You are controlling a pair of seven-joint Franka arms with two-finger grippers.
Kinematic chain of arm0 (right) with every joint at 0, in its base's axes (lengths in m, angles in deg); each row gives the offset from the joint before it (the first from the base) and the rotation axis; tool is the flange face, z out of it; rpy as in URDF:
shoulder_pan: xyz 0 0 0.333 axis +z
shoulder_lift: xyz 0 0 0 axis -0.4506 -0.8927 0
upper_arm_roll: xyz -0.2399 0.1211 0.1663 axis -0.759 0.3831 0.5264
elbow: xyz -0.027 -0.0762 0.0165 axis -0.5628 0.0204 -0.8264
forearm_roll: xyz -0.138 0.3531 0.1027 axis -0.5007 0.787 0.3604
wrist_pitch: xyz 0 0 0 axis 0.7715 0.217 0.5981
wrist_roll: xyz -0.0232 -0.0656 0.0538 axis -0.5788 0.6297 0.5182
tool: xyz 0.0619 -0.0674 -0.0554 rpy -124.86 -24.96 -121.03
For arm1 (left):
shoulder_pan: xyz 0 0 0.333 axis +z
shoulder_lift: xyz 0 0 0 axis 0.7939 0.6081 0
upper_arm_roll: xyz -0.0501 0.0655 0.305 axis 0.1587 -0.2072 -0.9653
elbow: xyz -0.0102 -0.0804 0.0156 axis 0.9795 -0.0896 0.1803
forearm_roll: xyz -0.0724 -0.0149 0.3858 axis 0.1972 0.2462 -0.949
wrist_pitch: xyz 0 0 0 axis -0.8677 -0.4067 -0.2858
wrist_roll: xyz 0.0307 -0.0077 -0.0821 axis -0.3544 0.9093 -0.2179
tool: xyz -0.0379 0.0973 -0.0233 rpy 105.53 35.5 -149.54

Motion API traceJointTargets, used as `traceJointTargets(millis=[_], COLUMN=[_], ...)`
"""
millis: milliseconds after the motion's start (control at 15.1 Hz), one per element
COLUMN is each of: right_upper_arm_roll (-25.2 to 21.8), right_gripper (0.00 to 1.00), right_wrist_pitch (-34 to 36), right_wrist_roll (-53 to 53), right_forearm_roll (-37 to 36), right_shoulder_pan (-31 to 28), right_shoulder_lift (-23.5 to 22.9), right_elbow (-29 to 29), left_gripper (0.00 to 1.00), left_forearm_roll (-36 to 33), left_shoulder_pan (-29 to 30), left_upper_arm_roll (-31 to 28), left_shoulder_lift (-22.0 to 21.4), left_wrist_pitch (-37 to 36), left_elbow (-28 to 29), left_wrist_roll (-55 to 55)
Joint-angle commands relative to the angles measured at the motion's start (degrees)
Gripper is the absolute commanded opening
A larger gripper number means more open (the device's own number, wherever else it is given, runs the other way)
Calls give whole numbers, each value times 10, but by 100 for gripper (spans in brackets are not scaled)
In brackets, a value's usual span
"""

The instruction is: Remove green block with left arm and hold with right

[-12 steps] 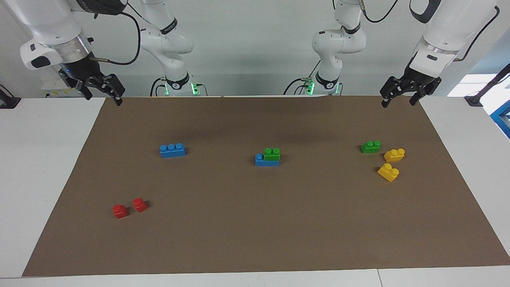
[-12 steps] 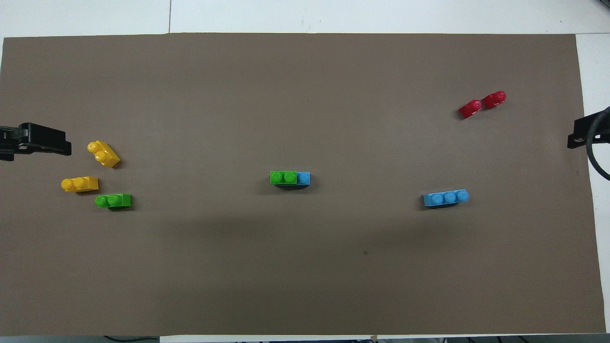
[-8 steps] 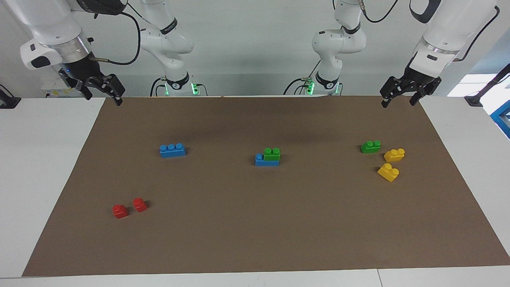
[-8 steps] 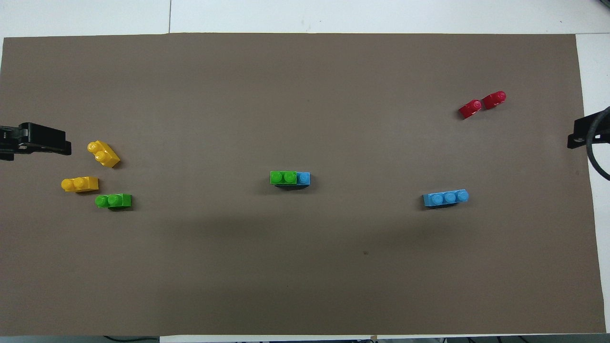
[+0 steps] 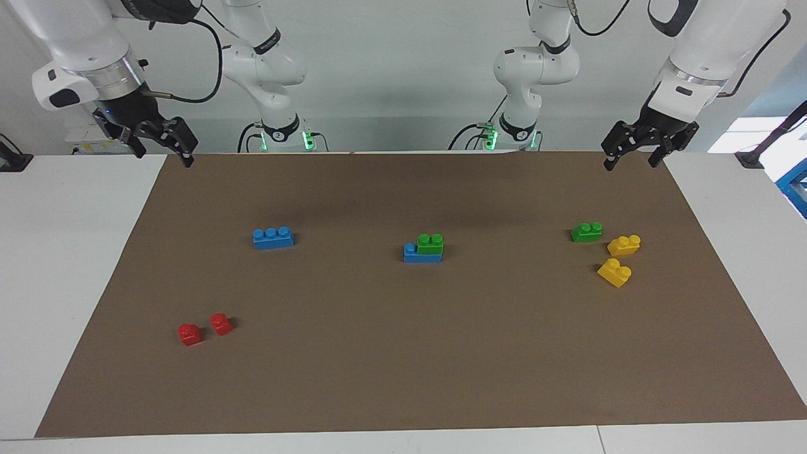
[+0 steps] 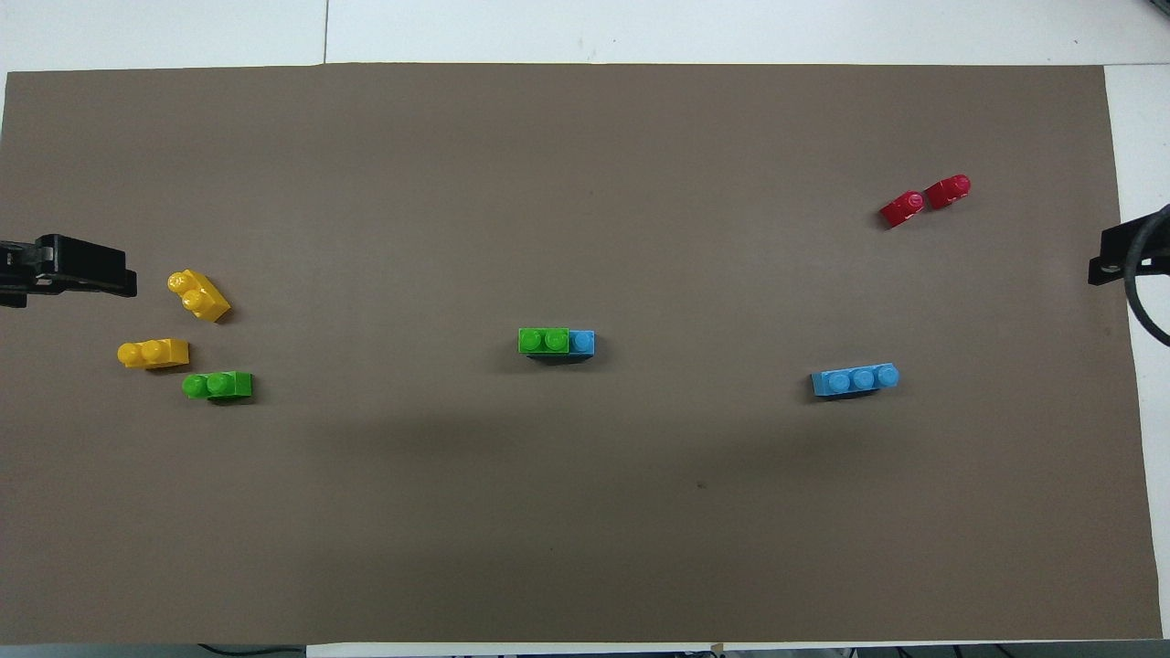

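Brown paper [image 5: 403,366] is spread over the white table [image 5: 57,265], and the bricks are scattered on it. At the middle of the paper the green block [image 5: 430,244] is seated on a blue brick [image 5: 416,255], covering two of its studs and leaving one blue stud bare toward the right arm's end; in the overhead view the same pair is seen as green block [image 6: 543,340] and blue brick [image 6: 581,342]. Nothing is touching this stack.

A second green brick [image 5: 586,231] is lying loose toward the left arm's end of the table, with two yellow bricks just beside it: one [image 5: 624,244] close to it and another [image 5: 615,272] farther from the robots. Toward the right arm's end a lone blue three-stud brick [image 5: 273,237] is found, and two small red bricks [image 5: 204,328] are set side by side near the corner of the paper farthest from the robots at that end.

The left gripper [image 5: 633,161] is held in the air over the middle of the paper's edge at its own end, its fingers spread and nothing between them. The right gripper [image 5: 165,151] is held likewise by the middle of the paper's edge at the other end, fingers also spread and empty. Both arms are waiting.

Compared with the earlier frames, no change is noted: every brick is lying where it was, and neither gripper has shifted by any visible amount.
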Motion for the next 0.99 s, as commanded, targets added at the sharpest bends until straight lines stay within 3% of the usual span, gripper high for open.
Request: traceJointTargets(millis=[0,198,397,529,926], right_upper_arm_roll=[5,5,5,5,5], right_gripper=[100,100,100,100,100], right_wrist_pitch=[1,1,1,1,1], right_wrist_roll=[11,10,11,10,10], right_forearm_roll=[-2,-2,-2,-2,-2], right_shoulder_pan=[-8,-8,-8,-8,-8], right_shoulder_lift=[3,3,3,3,3], right_elbow=[-4,-4,-4,-4,-4], left_gripper=[100,100,100,100,100], left_forearm_roll=[-4,-4,-3,14,19], left_shoulder_pan=[-7,-6,-14,-17,-103], left_upper_arm_roll=[-7,-7,-5,0,-1], left_shoulder_lift=[-5,-10,-17,-19,-38], left_wrist_pitch=[6,5,5,6,39], left_elbow=[9,15,29,36,79], left_wrist_roll=[0,-8,-86,-190,-513])
